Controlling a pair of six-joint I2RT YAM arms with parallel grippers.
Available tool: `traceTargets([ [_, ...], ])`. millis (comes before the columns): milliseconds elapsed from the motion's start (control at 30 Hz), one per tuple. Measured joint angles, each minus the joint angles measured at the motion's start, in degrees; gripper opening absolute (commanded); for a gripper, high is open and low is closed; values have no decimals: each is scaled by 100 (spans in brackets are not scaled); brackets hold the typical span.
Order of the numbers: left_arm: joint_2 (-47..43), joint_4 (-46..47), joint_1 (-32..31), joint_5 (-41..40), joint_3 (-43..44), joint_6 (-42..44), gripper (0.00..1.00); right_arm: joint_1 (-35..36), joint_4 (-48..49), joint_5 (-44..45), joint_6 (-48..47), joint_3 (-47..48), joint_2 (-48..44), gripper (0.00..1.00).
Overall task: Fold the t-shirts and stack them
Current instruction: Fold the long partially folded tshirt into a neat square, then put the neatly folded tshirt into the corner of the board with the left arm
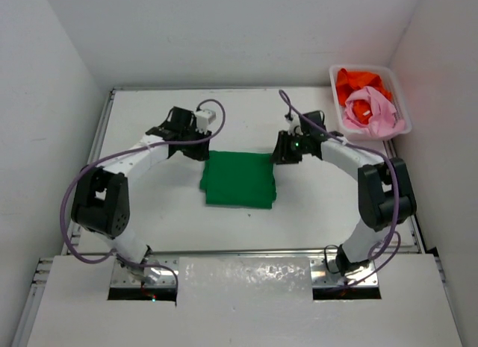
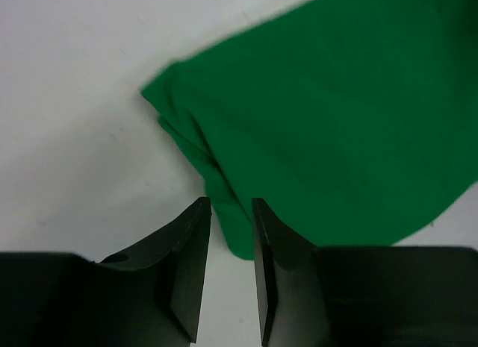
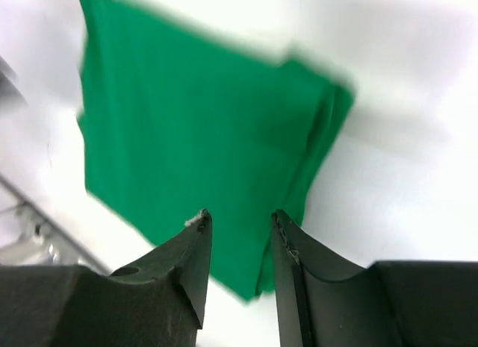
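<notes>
Three t-shirts total. One green t-shirt [image 1: 240,180] lies folded into a flat, roughly square stack of layers at the middle of the white table [image 1: 306,213], between the two arms. One orange t-shirt [image 1: 358,82] and one pink t-shirt [image 1: 370,112] sit crumpled in the one white basket [image 1: 335,93] at the far right corner of the table, pink nearer, orange behind it, the two touching.

Two grippers, both above the table at the far side of the green t-shirt. The left gripper [image 2: 230,205] is off its far left corner; jaws stand a narrow gap apart, nothing between them, layered cloth edge visible below. The right gripper [image 3: 240,216] is just beside the far right corner; jaws parted a bit wider, also holding nothing, the folded edge below. Right wrist view is blurred.
</notes>
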Motion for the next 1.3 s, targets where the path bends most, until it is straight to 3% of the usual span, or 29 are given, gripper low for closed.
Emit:
traceTargets([
  [133,4,-140,-101,267,-625,-98,39,-26,-76,304,-203,977,584,39],
  [300,20,-111,-98,470,-1139,-328,51,-26,-278,542,-258,1130,1176,43],
  [367,44,-26,-101,595,-1222,-417,51,-26,-380,616,-260,1128,1318,43],
  [467,151,177,-101,791,-1281,-514,47,-26,-402,656,-240,1126,1414,35],
  [567,330,354,-101,885,-1303,-610,31,-26,-247,621,-149,1095,1427,21],
  [633,472,448,-103,927,-1307,-697,26,-26,-101,608,-50,1075,1467,13],
  [667,529,485,-101,951,-1307,-717,16,-26,-39,601,-4,1075,1506,11],
  [767,636,549,-101,966,-1307,-772,0,-28,122,590,151,1067,1672,0],
  [933,638,562,-98,824,-1305,-699,0,-81,308,614,393,1036,1797,0],
  [1000,629,560,-96,767,-1305,-632,0,-116,389,612,424,1036,1797,5],
  [1033,614,555,-96,739,-1305,-599,5,-131,393,612,415,1038,1797,10],
  [1067,592,544,-96,684,-1305,-562,16,-144,398,612,409,1043,1797,25],
  [1133,564,400,-96,529,-1224,-448,25,-146,367,616,337,1064,1797,37],
  [1200,562,87,-94,380,-988,-365,35,-160,249,621,212,1132,1797,45],
  [1300,511,-315,-94,225,-463,-232,63,-175,-33,656,-28,1287,1779,50],
])
